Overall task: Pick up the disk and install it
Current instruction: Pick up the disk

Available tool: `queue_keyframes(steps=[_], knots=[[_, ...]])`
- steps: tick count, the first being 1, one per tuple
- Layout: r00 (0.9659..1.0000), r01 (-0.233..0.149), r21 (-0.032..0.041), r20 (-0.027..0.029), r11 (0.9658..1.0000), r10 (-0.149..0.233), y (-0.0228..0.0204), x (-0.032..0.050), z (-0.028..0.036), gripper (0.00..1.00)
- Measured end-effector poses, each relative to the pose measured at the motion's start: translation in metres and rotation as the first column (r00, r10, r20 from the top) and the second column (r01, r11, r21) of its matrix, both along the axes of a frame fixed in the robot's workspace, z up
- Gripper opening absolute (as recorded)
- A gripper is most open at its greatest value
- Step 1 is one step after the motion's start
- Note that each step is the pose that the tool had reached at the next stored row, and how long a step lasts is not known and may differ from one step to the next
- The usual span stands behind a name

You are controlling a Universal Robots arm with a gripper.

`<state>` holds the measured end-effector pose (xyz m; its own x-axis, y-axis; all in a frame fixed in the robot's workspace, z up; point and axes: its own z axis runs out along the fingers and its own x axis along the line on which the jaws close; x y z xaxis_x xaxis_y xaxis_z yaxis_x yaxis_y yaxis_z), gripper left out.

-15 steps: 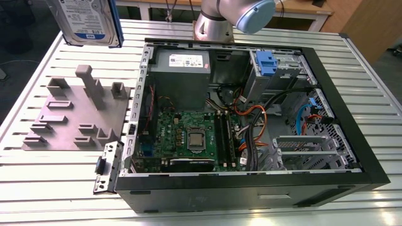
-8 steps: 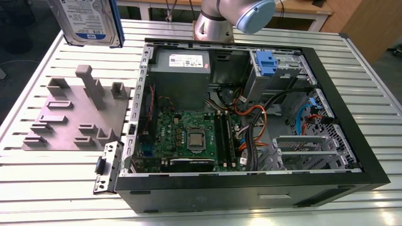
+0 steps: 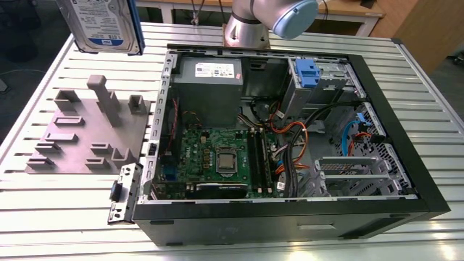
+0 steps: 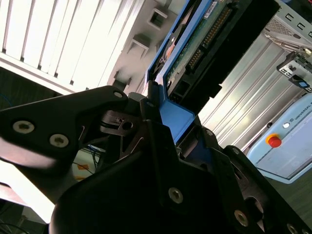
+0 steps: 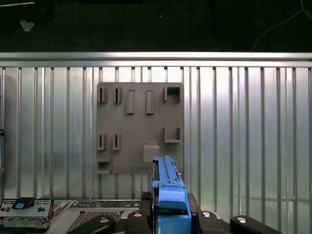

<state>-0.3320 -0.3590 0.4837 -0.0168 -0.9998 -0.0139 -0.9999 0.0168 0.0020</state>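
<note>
The disk (image 3: 101, 24), a silver drive with a white-and-blue label in a blue plastic bracket, hangs high over the table's far corner at the exterior view's left, above the grey fixture plate (image 3: 87, 136). In the second wrist view my gripper (image 4: 178, 122) is shut on the blue bracket of the disk (image 4: 195, 44), whose underside circuit board faces the camera. The first wrist view has the disk (image 5: 168, 178) edge-on between the black fingers of the gripper (image 5: 168, 207), with the fixture plate (image 5: 140, 126) far below it.
An open computer case (image 3: 427, 190) lies on the slatted metal table (image 3: 58, 217), holding a grey power supply (image 3: 210, 76), a motherboard (image 3: 217, 157), cables and a drive bay with a blue latch (image 3: 308, 73). The arm's base (image 3: 250, 24) stands behind it. A loose metal bracket (image 3: 123, 193) lies beside the case.
</note>
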Motion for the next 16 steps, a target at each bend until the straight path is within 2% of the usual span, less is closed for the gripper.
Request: queue_keyframes(steps=[16], knots=[[1.0000,0.000,0.0000,-0.0001,1.0000,0.000,0.0000,0.0061,0.0000,0.36]])
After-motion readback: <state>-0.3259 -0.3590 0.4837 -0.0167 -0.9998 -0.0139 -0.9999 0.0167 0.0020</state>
